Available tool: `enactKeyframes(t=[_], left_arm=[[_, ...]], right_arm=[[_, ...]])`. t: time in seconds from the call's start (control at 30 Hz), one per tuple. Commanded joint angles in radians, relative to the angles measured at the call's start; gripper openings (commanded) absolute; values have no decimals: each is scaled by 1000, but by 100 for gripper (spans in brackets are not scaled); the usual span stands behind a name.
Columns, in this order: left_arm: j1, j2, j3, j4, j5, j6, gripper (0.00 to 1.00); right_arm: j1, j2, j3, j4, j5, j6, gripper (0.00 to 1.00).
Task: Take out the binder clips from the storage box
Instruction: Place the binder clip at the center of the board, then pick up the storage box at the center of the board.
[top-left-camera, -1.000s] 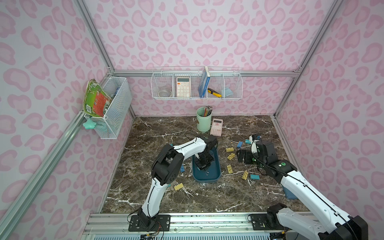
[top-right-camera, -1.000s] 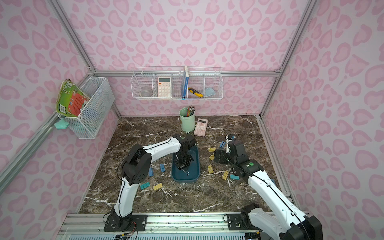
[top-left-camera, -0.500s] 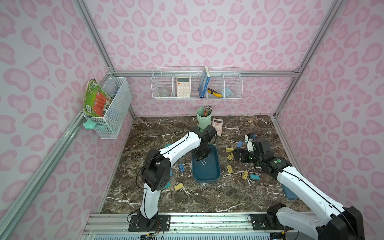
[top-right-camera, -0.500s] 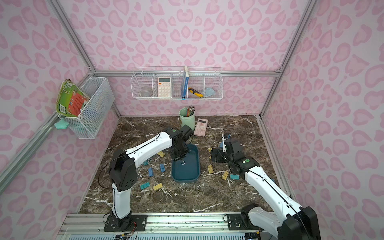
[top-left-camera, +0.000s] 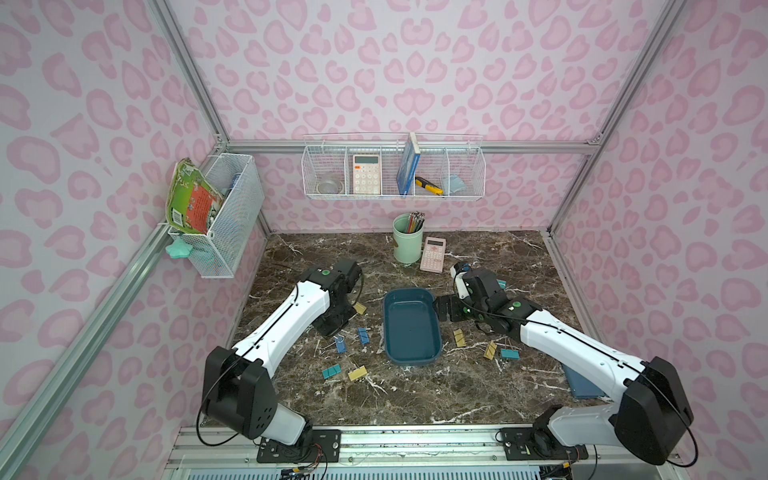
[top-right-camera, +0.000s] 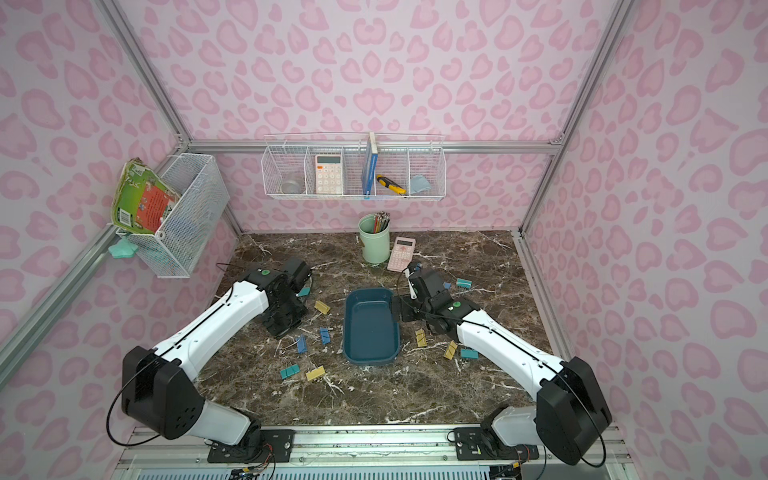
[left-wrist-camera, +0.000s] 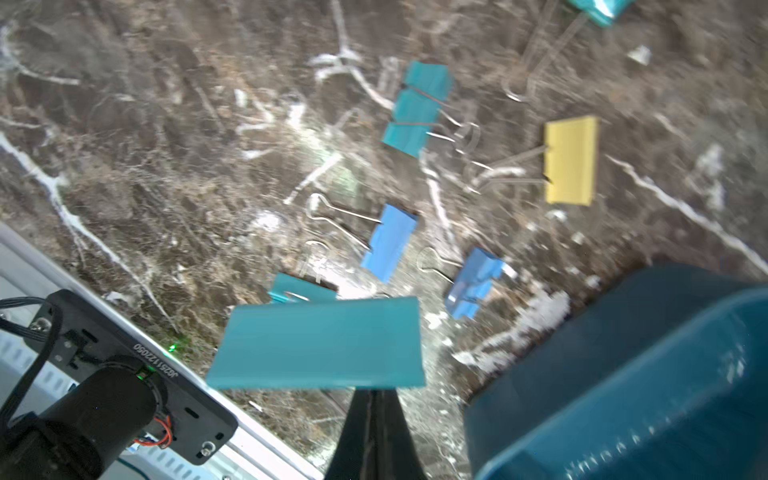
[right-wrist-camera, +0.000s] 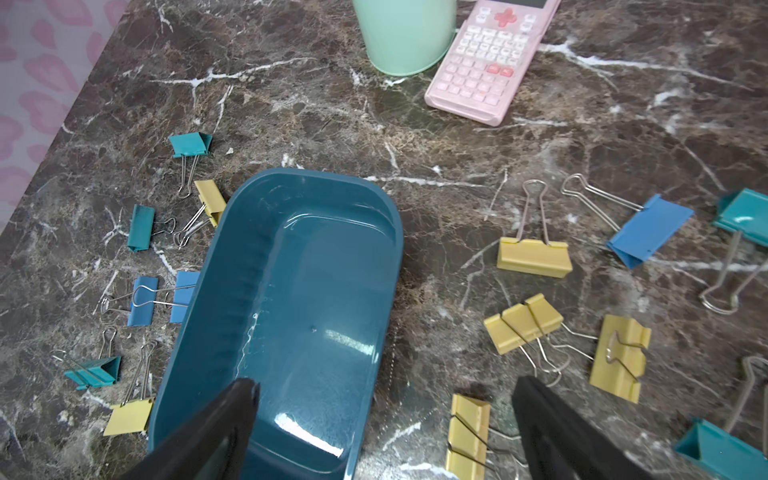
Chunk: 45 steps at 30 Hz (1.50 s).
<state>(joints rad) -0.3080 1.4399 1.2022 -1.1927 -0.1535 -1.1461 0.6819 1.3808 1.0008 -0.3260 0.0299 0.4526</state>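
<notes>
Left wrist: left jaws clamp a teal binder clip (left-wrist-camera: 316, 345) — right jaws apart.

Stereo head, two eyes side by side: set high above the front rail (top-left-camera: 415, 446), far off, facing down and toward the back wall. Both top views hold the whole tabletop (top-left-camera: 415, 399) and the storage box (top-left-camera: 411, 328), with a slight sideways offset between them. Left wrist camera: very near, blurred, looking along the pinched-together left gripper (left-wrist-camera: 374, 395) down at the tabletop and back toward the front rail. A teal clip (left-wrist-camera: 320, 345) is held at the gripper's tip, loose binder clips (left-wrist-camera: 390, 243) lie beyond it, and the storage box wall is to its side. Right wrist camera: near, sharp, looking past the wide-spread right gripper (right-wrist-camera: 386, 384) across the storage box to the pencil cup (right-wrist-camera: 403, 37) and calculator (right-wrist-camera: 486, 62) far ahead of it. Shared by all four views: storage box and surrounding binder clips.
</notes>
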Motion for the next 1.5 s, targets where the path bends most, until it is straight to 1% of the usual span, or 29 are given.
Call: enactKeyframes(t=[0.0,0.07,0.17,0.33,0.4,0.47,0.53,0.57,0.6,0.63,0.7,0.77,0.8,0.9,0.93,0.97,1.0,1.03,1.07,1.1,1.17,1.23,1.27,1.37,1.47], left_arm=[[105,-75,-111,34,13,61,0],[174,-101,-173,70,25,97,0],[259,-97,-232,142,57,156,0],[328,-19,-246,226,36,234,0],[356,24,-247,255,46,254,0],[378,70,-254,277,52,264,0],[404,113,-270,297,64,265,0],[412,129,-278,311,74,269,0],[418,143,-290,327,79,273,0],[422,155,-301,344,85,275,3],[424,178,-313,364,99,283,8],[423,191,-315,372,102,288,10],[423,192,-318,375,101,291,13],[424,190,-314,368,97,299,26],[425,186,-311,360,98,299,37],[425,180,-310,355,100,295,44],[424,168,-308,342,101,288,51],[424,149,-304,326,100,282,62],[425,126,-302,311,98,277,68],[424,98,-297,295,95,276,75],[423,43,-277,258,87,281,85],[424,0,-246,220,93,301,88],[424,-13,-228,205,99,310,89],[424,-47,-189,169,125,336,90],[424,-86,-178,167,155,351,90]], right_arm=[[15,38,37,-7,3,7,99],[21,71,59,-29,-13,8,100],[26,124,81,-63,-37,2,99],[39,192,93,-98,-66,9,99],[45,211,96,-104,-84,13,100],[56,230,102,-115,-85,24,93],[63,252,111,-128,-95,34,78],[67,261,114,-134,-94,40,73],[71,272,115,-137,-92,46,70],[75,283,116,-143,-85,54,68],[81,301,115,-150,-75,63,65],[88,319,117,-160,-56,72,63],[91,331,118,-165,-46,79,63],[91,357,118,-171,-33,89,58],[91,366,119,-171,-33,90,55],[91,374,122,-172,-31,93,51],[92,383,124,-175,-31,96,43],[91,391,128,-179,-31,96,36],[91,398,131,-182,-30,96,30],[91,404,138,-188,-31,97,22],[88,416,154,-206,-38,100,11],[84,428,179,-238,-49,95,1],[80,430,192,-255,-56,91,0],[57,433,230,-324,-90,68,0],[12,431,268,-429,-158,30,0]])
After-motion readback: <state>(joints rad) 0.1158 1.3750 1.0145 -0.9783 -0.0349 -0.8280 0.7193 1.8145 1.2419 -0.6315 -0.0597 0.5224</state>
